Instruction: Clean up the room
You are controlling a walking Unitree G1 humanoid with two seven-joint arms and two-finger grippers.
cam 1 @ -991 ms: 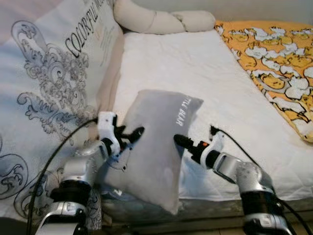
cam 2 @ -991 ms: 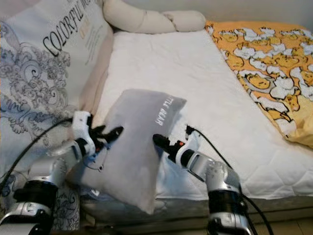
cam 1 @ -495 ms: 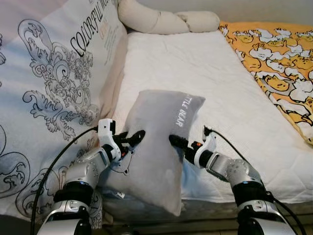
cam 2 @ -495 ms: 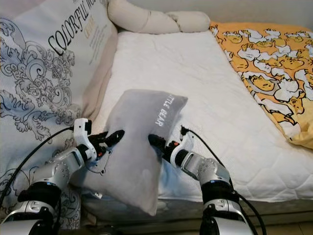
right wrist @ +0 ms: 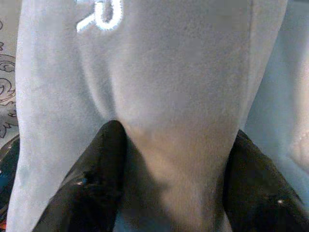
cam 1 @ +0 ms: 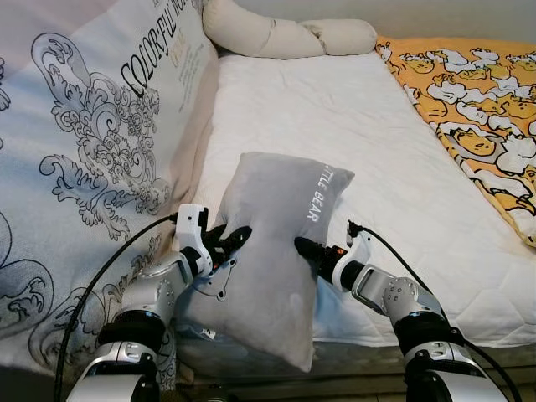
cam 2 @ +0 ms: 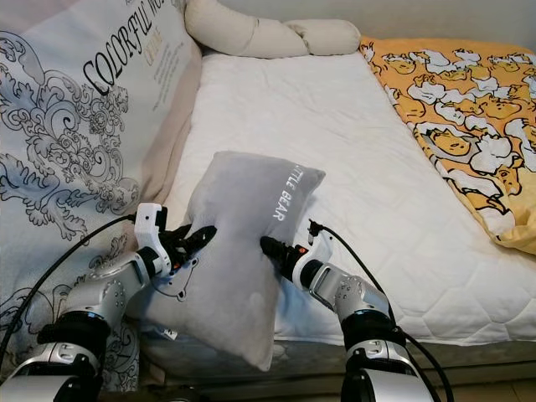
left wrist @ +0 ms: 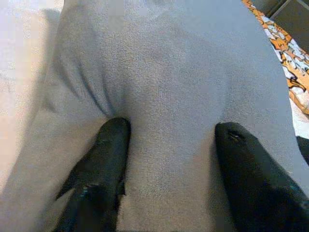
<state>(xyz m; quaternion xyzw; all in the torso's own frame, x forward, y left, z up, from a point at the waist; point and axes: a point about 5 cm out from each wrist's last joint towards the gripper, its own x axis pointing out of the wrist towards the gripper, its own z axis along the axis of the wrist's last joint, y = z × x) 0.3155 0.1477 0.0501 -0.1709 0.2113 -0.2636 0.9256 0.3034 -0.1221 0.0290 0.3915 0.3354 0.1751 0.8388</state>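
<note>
A grey pillow (cam 1: pixel 276 251) with white "LITTLE BEAR" lettering stands tilted at the near edge of the white mattress (cam 1: pixel 335 117). My left gripper (cam 1: pixel 230 239) presses into its left side, my right gripper (cam 1: pixel 303 247) into its right side, so the pillow is squeezed between them. In the left wrist view, the left gripper (left wrist: pixel 169 133) is open, its fingers (left wrist: pixel 113 140) spread wide and dug into the grey fabric. The right wrist view shows the right gripper (right wrist: pixel 176 135) the same way, open, with fabric bulging between its fingers (right wrist: pixel 108 145).
A big white cushion with black scroll print (cam 1: pixel 92 151) leans along the left. A beige bolster (cam 1: pixel 285 38) lies at the far end of the bed. An orange patterned blanket (cam 1: pixel 477 100) covers the right side. The bed's front edge runs just below the pillow.
Both grippers have closed in on the pillow from either side and now press deeper into it. The pillow stands about as high as before but more pinched. The camera shifted a little.
</note>
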